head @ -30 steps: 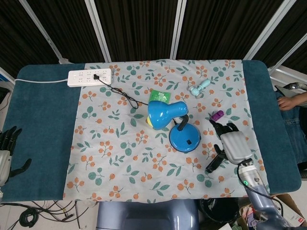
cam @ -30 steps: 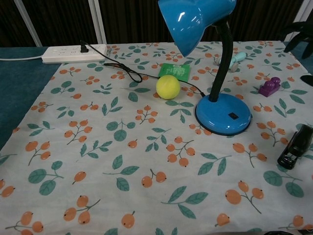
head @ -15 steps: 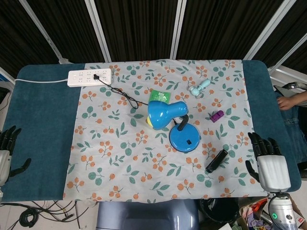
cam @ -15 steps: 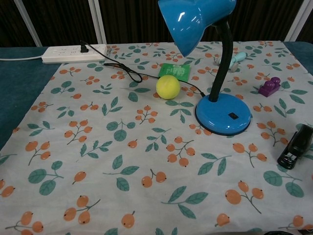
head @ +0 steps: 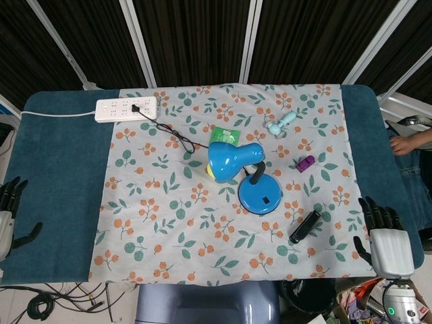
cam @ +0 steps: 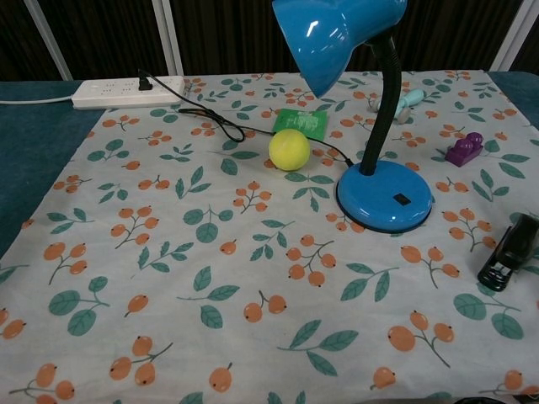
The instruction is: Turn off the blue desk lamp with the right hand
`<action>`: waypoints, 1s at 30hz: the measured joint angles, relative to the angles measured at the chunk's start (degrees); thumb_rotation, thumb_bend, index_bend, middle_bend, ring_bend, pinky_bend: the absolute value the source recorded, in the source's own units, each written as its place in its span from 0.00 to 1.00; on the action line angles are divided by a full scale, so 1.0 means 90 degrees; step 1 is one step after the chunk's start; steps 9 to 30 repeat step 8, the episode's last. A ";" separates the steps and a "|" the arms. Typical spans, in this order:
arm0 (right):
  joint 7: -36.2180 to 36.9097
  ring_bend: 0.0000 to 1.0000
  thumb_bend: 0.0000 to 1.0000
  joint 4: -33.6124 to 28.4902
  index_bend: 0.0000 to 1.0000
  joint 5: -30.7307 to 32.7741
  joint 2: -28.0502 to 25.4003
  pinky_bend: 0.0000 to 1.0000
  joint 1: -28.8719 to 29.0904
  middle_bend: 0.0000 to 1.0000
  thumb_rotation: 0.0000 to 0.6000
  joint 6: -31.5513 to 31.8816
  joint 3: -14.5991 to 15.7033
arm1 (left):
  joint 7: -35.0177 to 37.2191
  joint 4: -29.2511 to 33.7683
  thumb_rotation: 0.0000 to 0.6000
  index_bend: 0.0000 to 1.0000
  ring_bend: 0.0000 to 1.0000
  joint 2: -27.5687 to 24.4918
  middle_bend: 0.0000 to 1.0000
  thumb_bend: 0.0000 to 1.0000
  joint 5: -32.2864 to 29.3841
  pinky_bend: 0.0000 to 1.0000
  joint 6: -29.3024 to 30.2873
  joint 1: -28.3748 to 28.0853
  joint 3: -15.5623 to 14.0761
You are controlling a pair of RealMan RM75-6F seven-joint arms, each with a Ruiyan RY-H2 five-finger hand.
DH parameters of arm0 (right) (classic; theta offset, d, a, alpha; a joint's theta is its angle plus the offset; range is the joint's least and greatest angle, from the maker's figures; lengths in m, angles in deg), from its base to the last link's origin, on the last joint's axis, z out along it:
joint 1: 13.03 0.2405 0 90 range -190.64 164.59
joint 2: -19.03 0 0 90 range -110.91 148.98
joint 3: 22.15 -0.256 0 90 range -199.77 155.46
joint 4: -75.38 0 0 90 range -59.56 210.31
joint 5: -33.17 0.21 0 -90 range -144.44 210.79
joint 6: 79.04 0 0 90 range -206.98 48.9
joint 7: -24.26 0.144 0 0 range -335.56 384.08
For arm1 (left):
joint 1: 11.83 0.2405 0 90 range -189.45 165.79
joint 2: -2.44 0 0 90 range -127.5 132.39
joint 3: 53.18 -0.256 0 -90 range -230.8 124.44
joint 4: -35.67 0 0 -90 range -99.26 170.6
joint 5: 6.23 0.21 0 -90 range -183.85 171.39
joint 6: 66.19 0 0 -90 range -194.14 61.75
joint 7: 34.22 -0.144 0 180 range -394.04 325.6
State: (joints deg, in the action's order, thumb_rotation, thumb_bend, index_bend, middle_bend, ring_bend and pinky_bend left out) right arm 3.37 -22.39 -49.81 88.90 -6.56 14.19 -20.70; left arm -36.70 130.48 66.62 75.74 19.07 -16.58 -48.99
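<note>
one blue desk lamp point(head: 251, 177), two hands apart

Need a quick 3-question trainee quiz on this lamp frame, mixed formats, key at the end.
1. True or false: the right hand touches the blue desk lamp.
2. Which object lies nearest the lamp base on the right hand's side? A) black stapler B) white power strip C) yellow ball
3. Fill in: the lamp's black cord plugs into the ____.

Key: 1. False; the hand is open at the table's near right corner, apart from the lamp. 2. A. 3. Power strip.
</note>
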 measured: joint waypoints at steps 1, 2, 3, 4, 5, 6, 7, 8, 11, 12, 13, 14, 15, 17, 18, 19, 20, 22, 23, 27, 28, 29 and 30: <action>-0.0016 0.16 0.26 0.0016 0.00 0.0021 0.0010 0.13 0.0000 0.06 1.00 -0.0037 -0.0009 | -0.0001 -0.0001 1.00 0.00 0.00 -0.0001 0.00 0.27 0.0001 0.01 0.0001 -0.0001 0.0001; -0.0031 0.16 0.26 0.0028 0.00 0.0044 0.0020 0.13 0.0000 0.06 1.00 -0.0077 -0.0017 | -0.0001 -0.0006 1.00 0.00 0.00 -0.0001 0.00 0.27 0.0000 0.01 0.0001 -0.0001 0.0002; -0.0050 0.16 0.25 0.0042 0.00 0.0074 0.0035 0.13 0.0001 0.06 1.00 -0.0126 -0.0031 | 0.0000 -0.0008 1.00 0.00 0.00 -0.0001 0.00 0.27 -0.0001 0.01 0.0001 -0.0001 0.0003; -0.0060 0.16 0.26 0.0052 0.00 0.0085 0.0047 0.13 0.0005 0.06 1.00 -0.0157 -0.0044 | -0.0002 -0.0008 1.00 0.00 0.00 -0.0002 0.00 0.27 -0.0003 0.01 0.0000 0.0000 0.0003; -0.0066 0.16 0.26 0.0060 0.00 0.0086 0.0059 0.13 0.0007 0.06 1.00 -0.0181 -0.0054 | -0.0003 -0.0010 1.00 0.00 0.00 -0.0004 0.00 0.27 -0.0006 0.01 -0.0002 0.0000 0.0003; -0.0073 0.16 0.26 0.0065 0.00 0.0082 0.0072 0.13 0.0009 0.06 1.00 -0.0208 -0.0060 | -0.0004 -0.0010 1.00 0.00 0.00 -0.0004 0.00 0.27 -0.0005 0.01 -0.0003 -0.0001 0.0003; -0.0079 0.16 0.26 0.0069 0.00 0.0074 0.0081 0.13 0.0009 0.06 1.00 -0.0220 -0.0067 | -0.0005 -0.0009 1.00 0.00 0.00 -0.0003 0.00 0.27 -0.0003 0.01 -0.0004 -0.0002 0.0003; -0.0084 0.16 0.26 0.0074 0.00 0.0063 0.0091 0.13 0.0008 0.06 1.00 -0.0226 -0.0077 | -0.0005 -0.0009 1.00 0.00 0.00 -0.0004 0.00 0.27 -0.0001 0.01 -0.0005 -0.0003 0.0002; -0.0084 0.16 0.26 0.0074 0.00 0.0063 0.0091 0.13 0.0008 0.06 1.00 -0.0226 -0.0077 | -0.0005 -0.0009 1.00 0.00 0.00 -0.0004 0.00 0.27 -0.0001 0.01 -0.0005 -0.0003 0.0002; -0.0084 0.16 0.26 0.0074 0.00 0.0063 0.0091 0.13 0.0008 0.06 1.00 -0.0226 -0.0077 | -0.0005 -0.0009 1.00 0.00 0.00 -0.0004 0.00 0.27 -0.0001 0.01 -0.0005 -0.0003 0.0002; -0.0084 0.16 0.26 0.0074 0.00 0.0063 0.0091 0.13 0.0008 0.06 1.00 -0.0226 -0.0077 | -0.0005 -0.0009 1.00 0.00 0.00 -0.0004 0.00 0.27 -0.0001 0.01 -0.0005 -0.0003 0.0002; -0.0084 0.16 0.26 0.0074 0.00 0.0063 0.0091 0.13 0.0008 0.06 1.00 -0.0226 -0.0077 | -0.0005 -0.0009 1.00 0.00 0.00 -0.0004 0.00 0.27 -0.0001 0.01 -0.0005 -0.0003 0.0002; -0.0084 0.16 0.26 0.0074 0.00 0.0063 0.0091 0.13 0.0008 0.06 1.00 -0.0226 -0.0077 | -0.0005 -0.0009 1.00 0.00 0.00 -0.0004 0.00 0.27 -0.0001 0.01 -0.0005 -0.0003 0.0002; -0.0084 0.16 0.26 0.0074 0.00 0.0063 0.0091 0.13 0.0008 0.06 1.00 -0.0226 -0.0077 | -0.0005 -0.0009 1.00 0.00 0.00 -0.0004 0.00 0.27 -0.0001 0.01 -0.0005 -0.0003 0.0002; -0.0084 0.16 0.26 0.0074 0.00 0.0063 0.0091 0.13 0.0008 0.06 1.00 -0.0226 -0.0077 | -0.0005 -0.0009 1.00 0.00 0.00 -0.0004 0.00 0.27 -0.0001 0.01 -0.0005 -0.0003 0.0002; -0.0084 0.16 0.26 0.0074 0.00 0.0063 0.0091 0.13 0.0008 0.06 1.00 -0.0226 -0.0077 | -0.0005 -0.0009 1.00 0.00 0.00 -0.0004 0.00 0.27 -0.0001 0.01 -0.0005 -0.0003 0.0002; -0.0084 0.16 0.26 0.0074 0.00 0.0063 0.0091 0.13 0.0008 0.06 1.00 -0.0226 -0.0077 | -0.0005 -0.0009 1.00 0.00 0.00 -0.0004 0.00 0.27 -0.0001 0.01 -0.0005 -0.0003 0.0002; -0.0084 0.16 0.26 0.0074 0.00 0.0063 0.0091 0.13 0.0008 0.06 1.00 -0.0226 -0.0077 | -0.0005 -0.0009 1.00 0.00 0.00 -0.0004 0.00 0.27 -0.0001 0.01 -0.0005 -0.0003 0.0002; -0.0084 0.16 0.26 0.0074 0.00 0.0063 0.0091 0.13 0.0008 0.06 1.00 -0.0226 -0.0077 | -0.0005 -0.0009 1.00 0.00 0.00 -0.0004 0.00 0.27 -0.0001 0.01 -0.0005 -0.0003 0.0002; -0.0084 0.16 0.26 0.0074 0.00 0.0063 0.0091 0.13 0.0008 0.06 1.00 -0.0226 -0.0077 | -0.0005 -0.0009 1.00 0.00 0.00 -0.0004 0.00 0.27 -0.0001 0.01 -0.0005 -0.0003 0.0002; -0.0084 0.16 0.26 0.0074 0.00 0.0063 0.0091 0.13 0.0008 0.06 1.00 -0.0226 -0.0077 | -0.0005 -0.0009 1.00 0.00 0.00 -0.0004 0.00 0.27 -0.0001 0.01 -0.0005 -0.0003 0.0002; -0.0084 0.16 0.26 0.0074 0.00 0.0063 0.0091 0.13 0.0008 0.06 1.00 -0.0226 -0.0077 | -0.0005 -0.0009 1.00 0.00 0.00 -0.0004 0.00 0.27 -0.0001 0.01 -0.0005 -0.0003 0.0002; -0.0084 0.16 0.26 0.0074 0.00 0.0063 0.0091 0.13 0.0008 0.06 1.00 -0.0226 -0.0077 | -0.0005 -0.0009 1.00 0.00 0.00 -0.0004 0.00 0.27 -0.0001 0.01 -0.0005 -0.0003 0.0002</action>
